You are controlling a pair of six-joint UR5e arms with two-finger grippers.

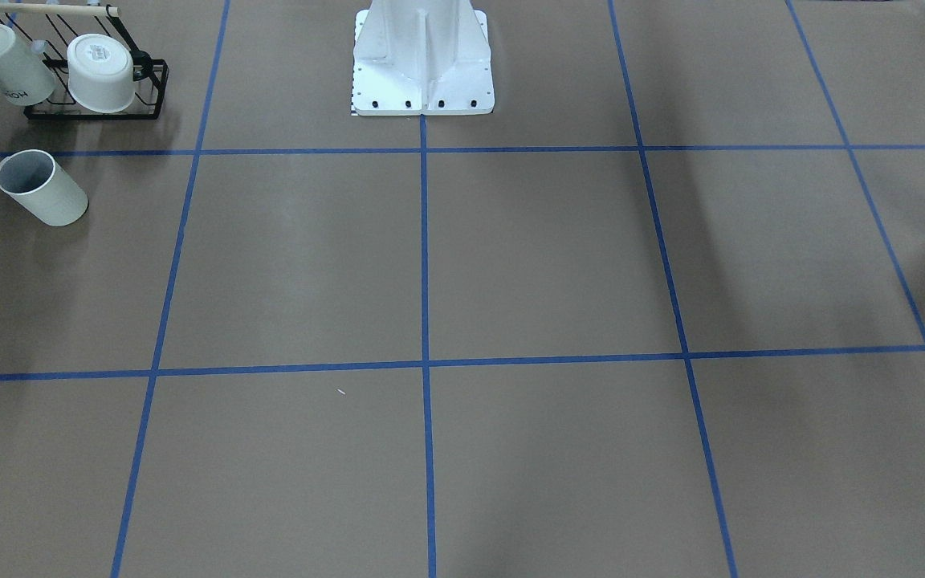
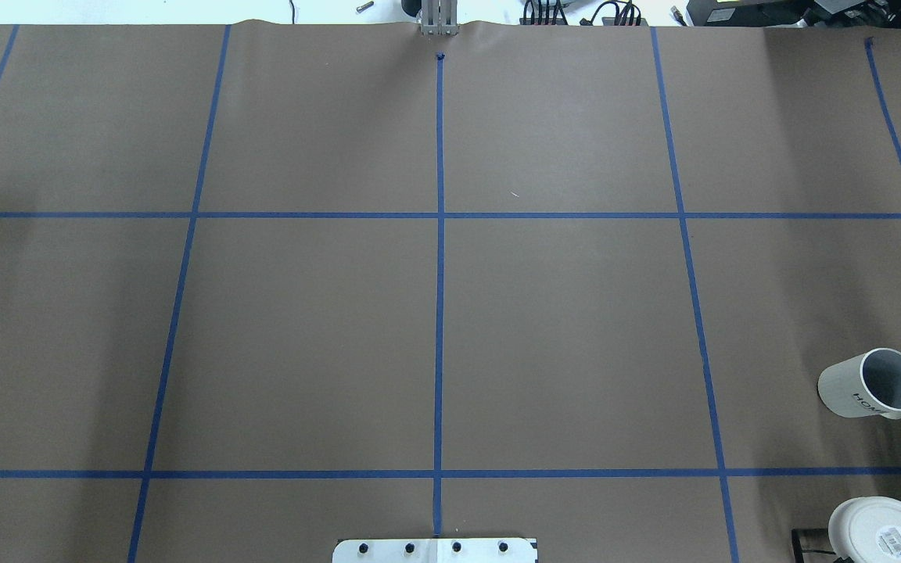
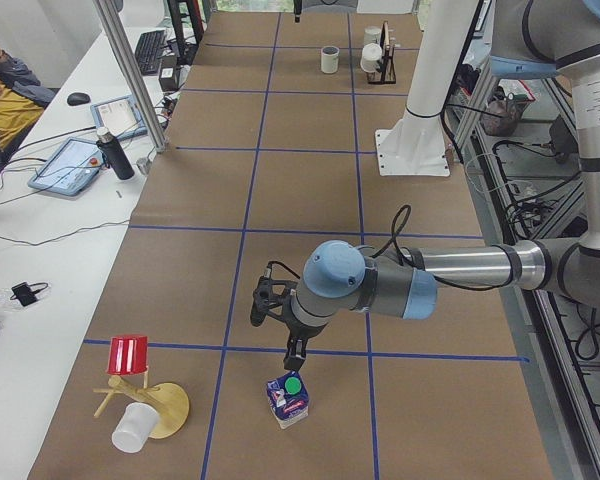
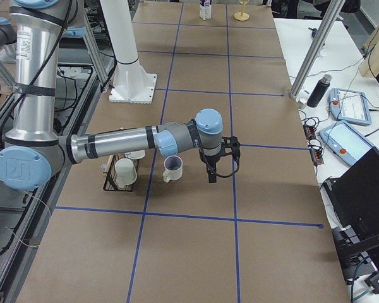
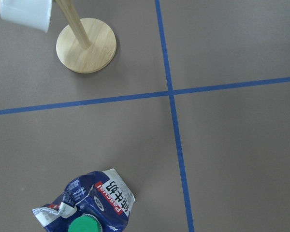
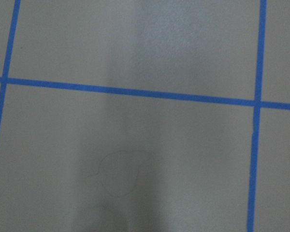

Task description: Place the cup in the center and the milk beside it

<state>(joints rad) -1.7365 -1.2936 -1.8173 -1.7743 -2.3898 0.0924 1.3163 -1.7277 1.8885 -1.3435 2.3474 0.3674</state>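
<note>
The cup (image 1: 41, 189) is a white mug with a grey inside, standing at the table's far right end beside a black rack (image 1: 97, 104). It also shows in the overhead view (image 2: 873, 383), with dark lettering on its side, and in the exterior right view (image 4: 172, 167). The milk (image 3: 288, 398), a blue and white carton with a green cap, stands at the left end; its crumpled top shows in the left wrist view (image 5: 89, 205). My left gripper (image 3: 292, 358) hangs just above the carton. My right gripper (image 4: 213, 173) hovers beside the cup. I cannot tell whether either is open. The center crossing (image 1: 425, 364) is bare.
The rack holds a lettered mug (image 1: 5, 64) and an upturned wider cup (image 1: 101, 72). A wooden stand (image 3: 165, 408) with a red cup (image 3: 128, 353) and a white cup (image 3: 132, 427) is near the milk. The robot base (image 1: 422, 64) stands at the table's edge.
</note>
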